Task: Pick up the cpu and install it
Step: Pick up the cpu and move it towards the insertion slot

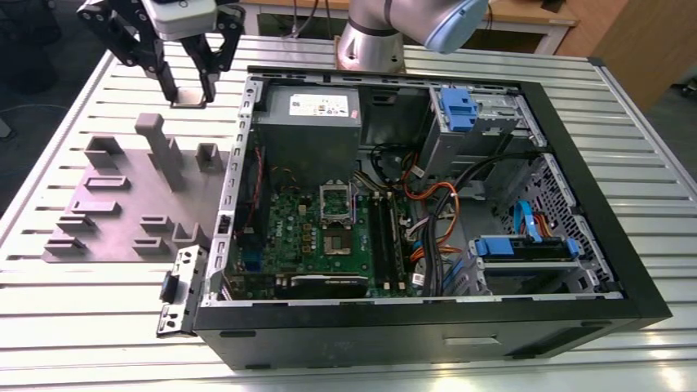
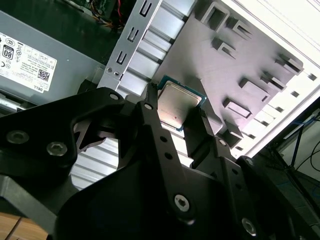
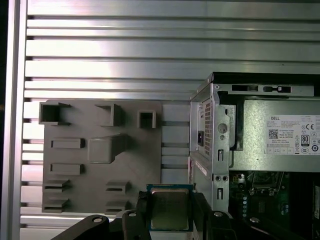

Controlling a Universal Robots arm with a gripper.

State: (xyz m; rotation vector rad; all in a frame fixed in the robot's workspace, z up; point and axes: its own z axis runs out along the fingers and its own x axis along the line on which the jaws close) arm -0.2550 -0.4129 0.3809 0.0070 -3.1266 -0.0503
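cpu (image 3: 169, 210): thin square chip, pale silver-grey metal lid with rounded corners and a narrow green-blue substrate border showing round it. The lid reads clean in both wrist views, with soft glare on it in the second wrist view. hand (image 3: 169, 218) is clenched on the cpu: two black fingers (image 2: 150, 112) pinch opposite edges and the other two edges sit free. The lid faces back toward the wrist cameras and the underside faces away toward the bench (image 1: 458, 371). It's square, so there is no real long axis. In the first wrist view its edges run roughly square to the bench slats and to the case (image 1: 610, 269) wall. It looks about level there; can't judge the tilt any finer. Location: in the exterior view it sits at the fingertips over the slatted bench, at the exterior view's left of the open case, near the far end of the grey fixture (image 1: 109, 220). In the first wrist view it overlaps the fixture corner nearest the case. It is well clear of the surface below. It is well apart from the green board (image 1: 286, 220) and the silver socket frame (image 1: 335, 198) inside the case.
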